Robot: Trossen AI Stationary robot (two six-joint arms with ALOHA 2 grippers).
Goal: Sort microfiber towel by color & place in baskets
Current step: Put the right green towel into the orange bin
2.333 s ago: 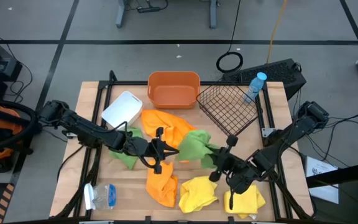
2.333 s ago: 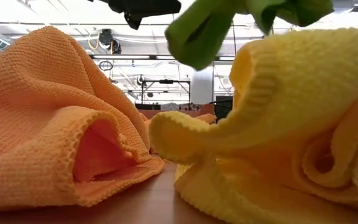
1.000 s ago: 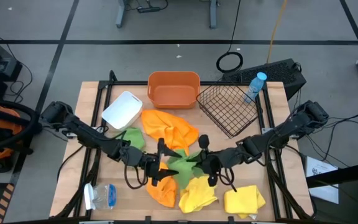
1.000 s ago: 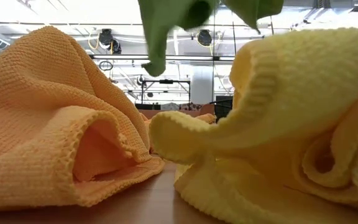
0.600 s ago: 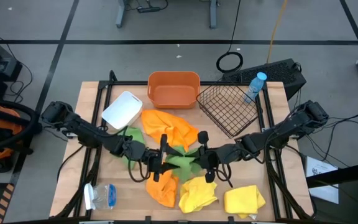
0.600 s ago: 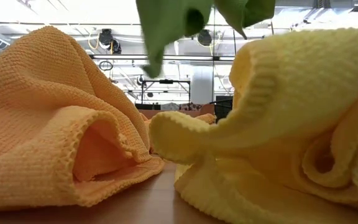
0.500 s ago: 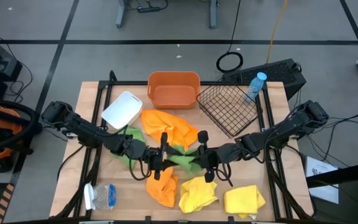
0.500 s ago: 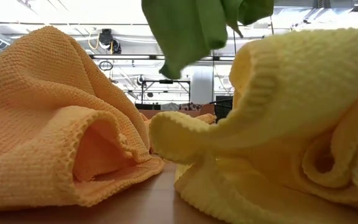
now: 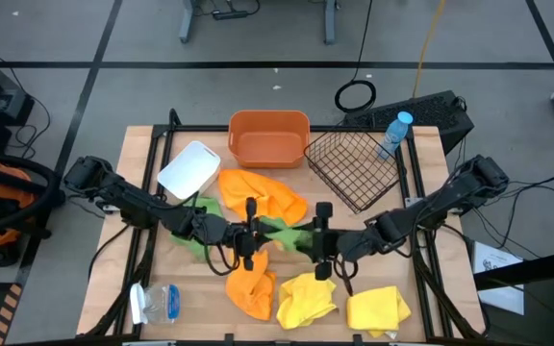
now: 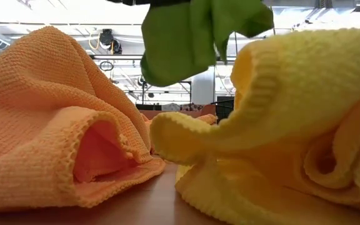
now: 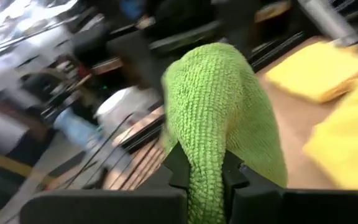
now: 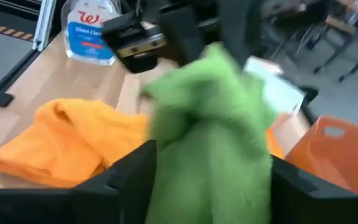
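Observation:
A green towel [image 9: 284, 234] hangs bunched between my two grippers over the table's middle, and the low view shows it [image 10: 186, 40] clear of the table. My left gripper [image 9: 255, 234] is shut on its left end and my right gripper [image 9: 313, 240] is opening at its right end. A second green towel [image 9: 196, 213] lies under my left arm. Two orange towels [image 9: 263, 197] [image 9: 248, 288] and two yellow towels [image 9: 306, 298] [image 9: 378, 309] lie on the table. The orange tub [image 9: 269, 137], white tub [image 9: 188, 170] and wire basket [image 9: 354, 168] stand at the far edge. My left gripper pinches a bunched fold of the green towel [image 11: 205, 163] between its two fingers, coming about level from the table's left. The towel bulges beyond the fingers, lifted clear. My right gripper is letting go of the towel's other end [image 12: 211, 158] between its two fingers, several layers bunched, coming about level from the table's right.
A clear bottle with a blue cap [image 9: 393, 134] stands by the wire basket. A second bottle [image 9: 158, 303] lies at the near left corner. The orange towel [image 10: 55, 125] and yellow towel [image 10: 280, 125] fill the near edge in the low view.
My right gripper has gone a little toward my left gripper, carrying the green towel between them. The towel stays off the table and now hangs more bunched below them.

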